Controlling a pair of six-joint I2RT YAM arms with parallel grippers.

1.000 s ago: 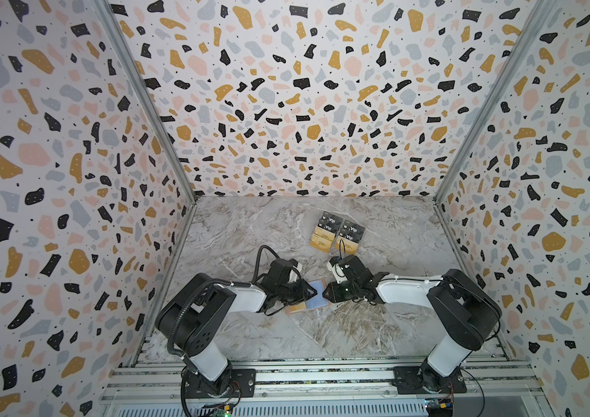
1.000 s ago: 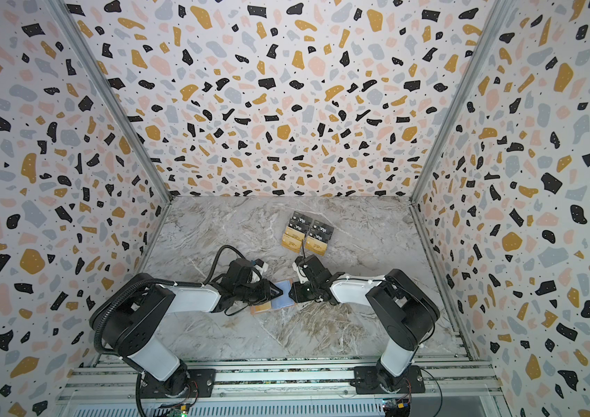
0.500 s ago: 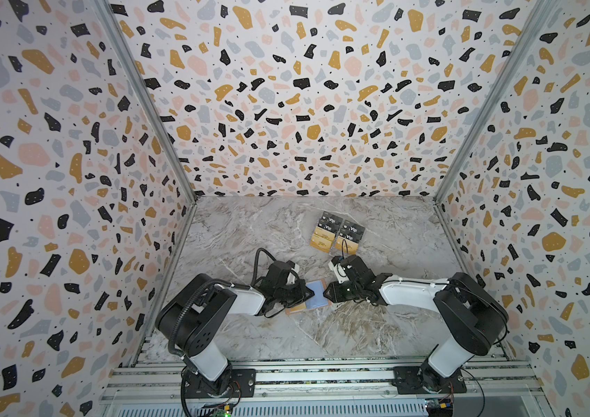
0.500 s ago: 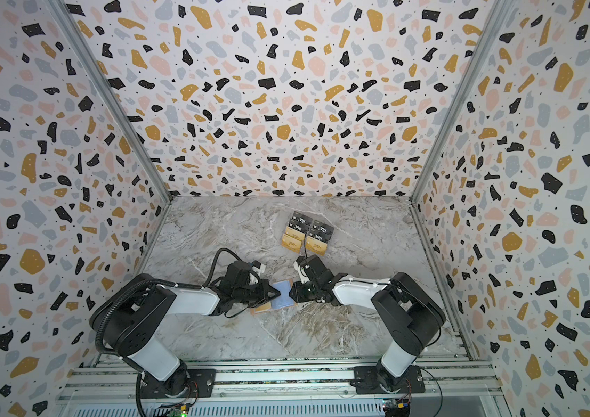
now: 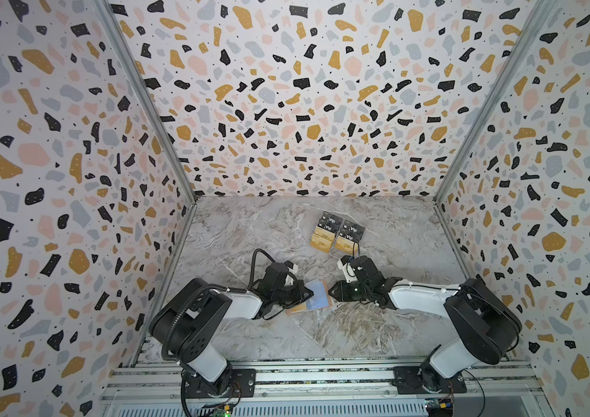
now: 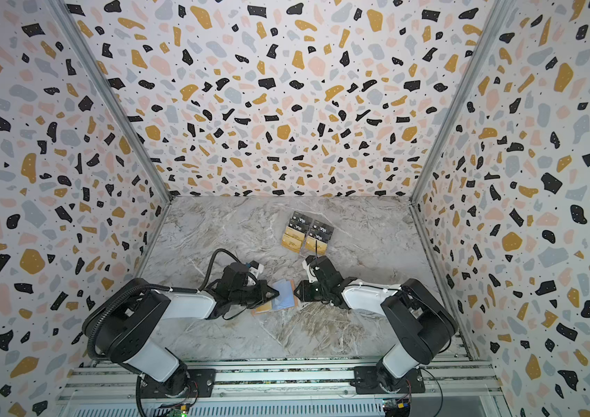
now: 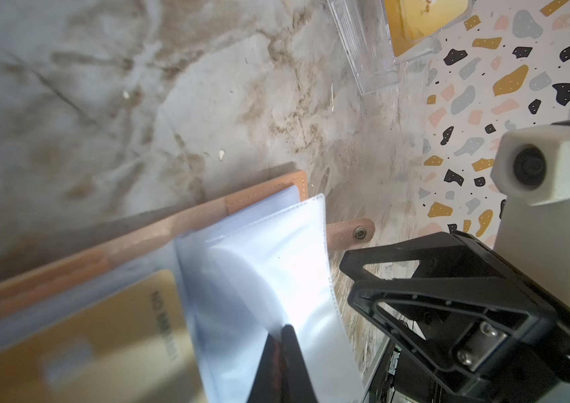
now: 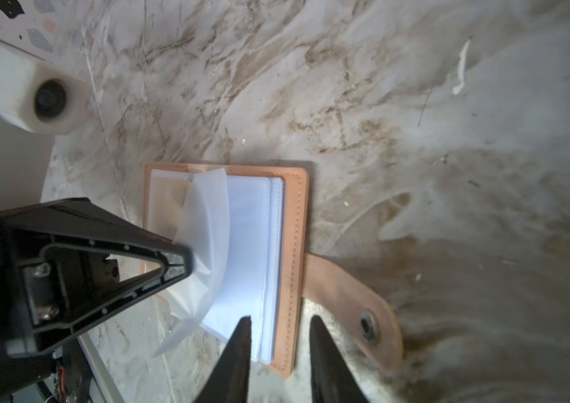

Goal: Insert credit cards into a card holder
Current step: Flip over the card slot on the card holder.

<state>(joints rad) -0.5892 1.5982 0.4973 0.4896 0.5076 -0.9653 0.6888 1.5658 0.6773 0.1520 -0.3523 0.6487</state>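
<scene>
Closing within the last second, the left gripper (image 8: 185, 260) now has its jaws shut on one clear sleeve (image 8: 210, 216) of the card holder (image 8: 292, 244). Before, its tip lay at the same side of the holder with the jaws parted. The holder has not shifted on the marble table (image 5: 250, 224), and the right arm's elbow has swung a little outward. The pinched sleeve is lifted off the stack and bows in a curl from the holder's fold to the left gripper's tip. In both top views the holder lies open and flat near the front middle of the table, directly between the two grippers, with the left gripper (image 5: 309, 294) over its near half. The right gripper (image 8: 280, 326) stands with its jaws apart, holding nothing. Its tips straddle the holder's outer edge: one fingertip (image 8: 245, 324) is over the stack of sleeves and the other lies just past the stitched peach border. Whether they press down I cannot tell. The snap strap (image 8: 346, 296) lies flat on the table beside that outer fingertip. A gold credit card (image 7: 95, 324) sits under a sleeve in the half of the holder nearer the left arm. More credit cards (image 5: 322, 243) stand in the clear stand (image 7: 363, 52) farther back, well apart from the holder, below black Vip cards (image 5: 330, 220).
</scene>
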